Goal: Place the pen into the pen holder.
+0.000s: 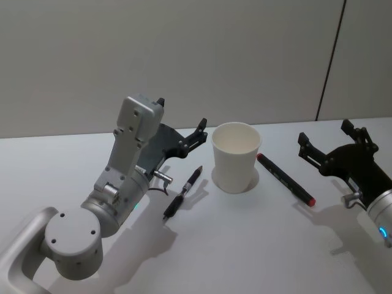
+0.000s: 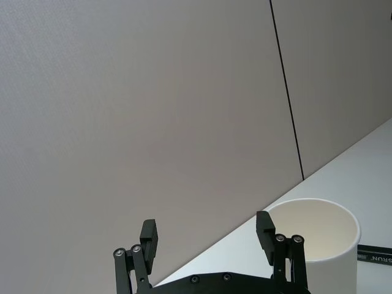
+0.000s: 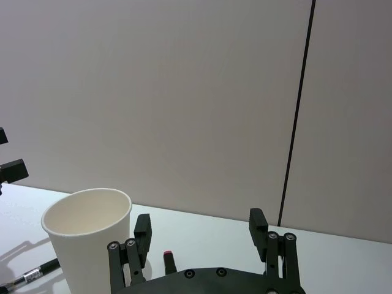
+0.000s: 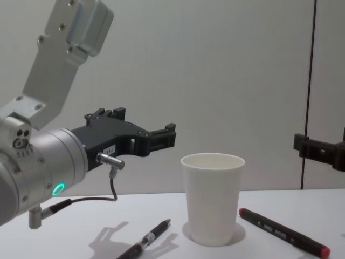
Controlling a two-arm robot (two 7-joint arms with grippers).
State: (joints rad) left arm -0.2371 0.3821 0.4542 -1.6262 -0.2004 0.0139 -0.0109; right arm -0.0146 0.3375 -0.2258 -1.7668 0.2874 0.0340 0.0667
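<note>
two claws flank a paper cup, both pens on the table

the pen holder (image 1: 236, 156), a plain white paper cup, stands upright and empty on the white table (image 1: 245, 251). a slim black pen (image 1: 182, 194) lies aslant just to its left, apart from it. a black pen with red ends (image 1: 285, 179) lies aslant just to its right, one end close by the cup's base and the other nearer the robot. the left claw (image 1: 181, 115) hangs above the table beside the cup's left side, over and beyond the slim pen, its fingers spread wide with nothing between them. the right claw (image 1: 324, 131) hovers off to the cup's right, beyond the red-ended pen, likewise released and empty.
</note>
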